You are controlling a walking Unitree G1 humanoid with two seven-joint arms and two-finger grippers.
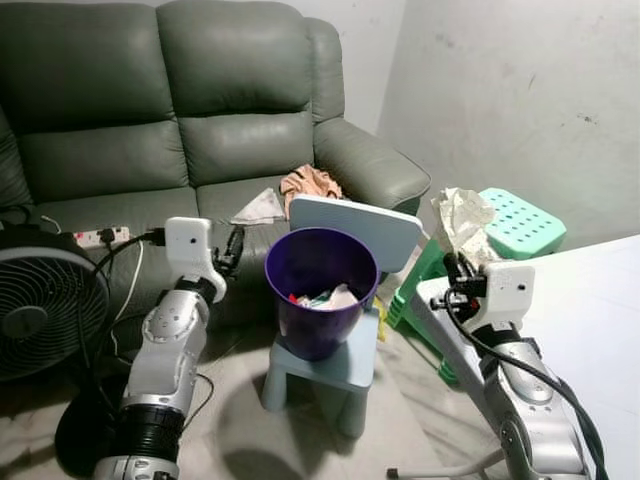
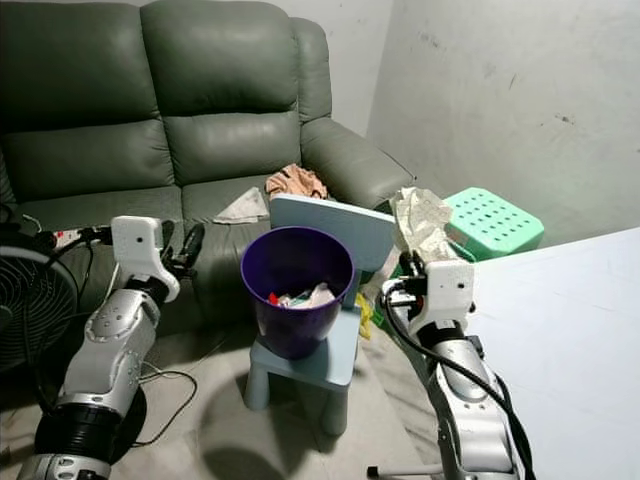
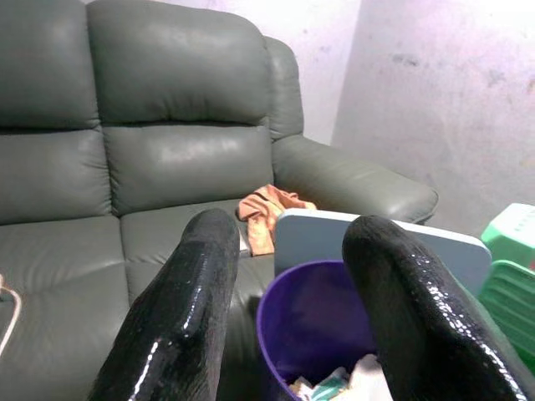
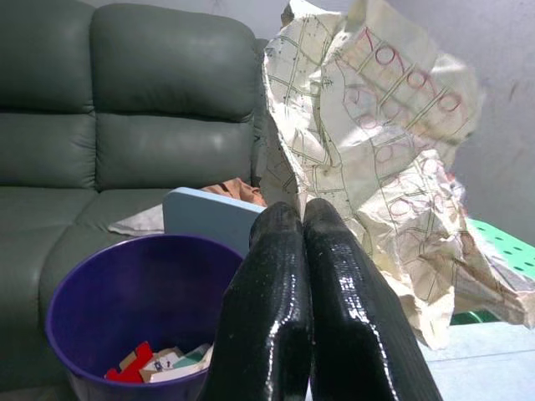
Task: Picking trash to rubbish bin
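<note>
Purple bin [image 1: 320, 290] holds scraps; right pincer [image 4: 303, 219] grips crumpled paper [image 4: 376, 125], left pincer [image 3: 288, 251] wide.

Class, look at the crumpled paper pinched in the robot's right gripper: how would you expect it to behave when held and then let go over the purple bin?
The crumpled paper probably weighs little: the right gripper holds it by one edge, fingers shut. It looks floppy, its creased folds spreading wide. Released, it may drift rather than drop straight into the purple bin.
</note>
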